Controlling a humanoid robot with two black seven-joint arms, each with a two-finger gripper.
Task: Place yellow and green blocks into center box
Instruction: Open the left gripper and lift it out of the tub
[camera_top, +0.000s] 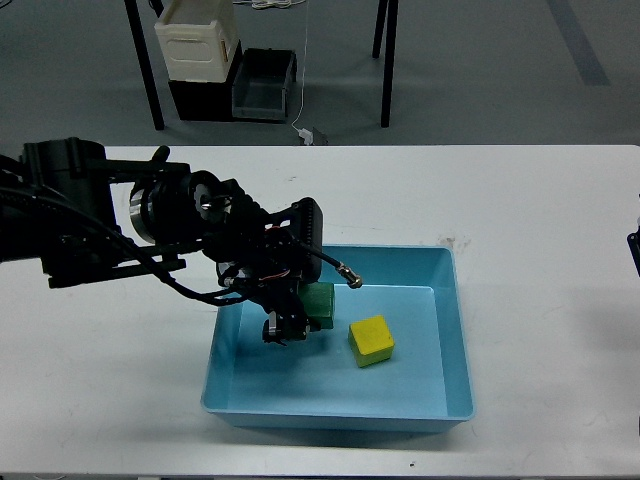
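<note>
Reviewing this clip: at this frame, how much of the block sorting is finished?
The yellow block already lies on the floor of the light-blue tray. The green block is also inside it, right at the left gripper; whether it is released cannot be told. Only letting go and withdrawing appears left.

My left arm runs off the picture's left edge, so I can't see its shoulder end. It hides part of the green block; the right part shows. My left gripper is dark and fairly large, and I can make out its fingers. Only a dark sliver at the right edge shows of my right arm.
</note>
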